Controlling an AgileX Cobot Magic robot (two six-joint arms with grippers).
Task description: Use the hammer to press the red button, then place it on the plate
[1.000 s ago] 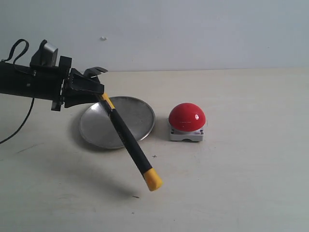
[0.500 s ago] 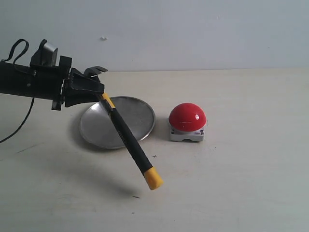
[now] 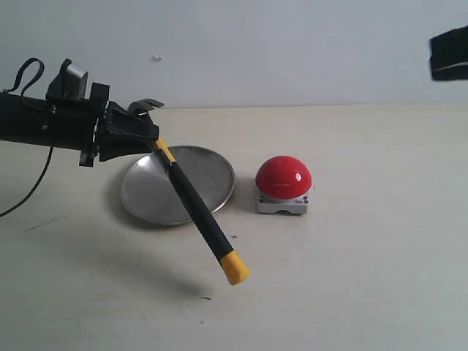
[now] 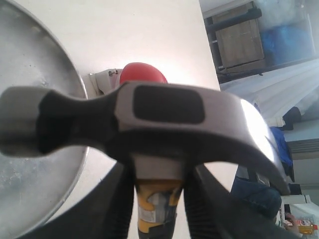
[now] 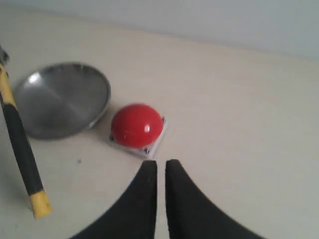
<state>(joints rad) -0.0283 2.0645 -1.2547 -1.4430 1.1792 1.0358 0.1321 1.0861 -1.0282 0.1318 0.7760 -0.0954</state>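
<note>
Plate (image 3: 150, 199) bare, hammer (image 3: 191, 202) aloft over it

table (image 3: 380, 278); plate (image 3: 146, 197); red button (image 3: 284, 178)

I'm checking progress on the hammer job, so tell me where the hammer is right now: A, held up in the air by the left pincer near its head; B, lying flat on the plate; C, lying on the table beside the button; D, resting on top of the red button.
A: the left pincer grips the hammer at its yellow neck, handle slanting down above the table, clear of the plate and the red button.
</note>
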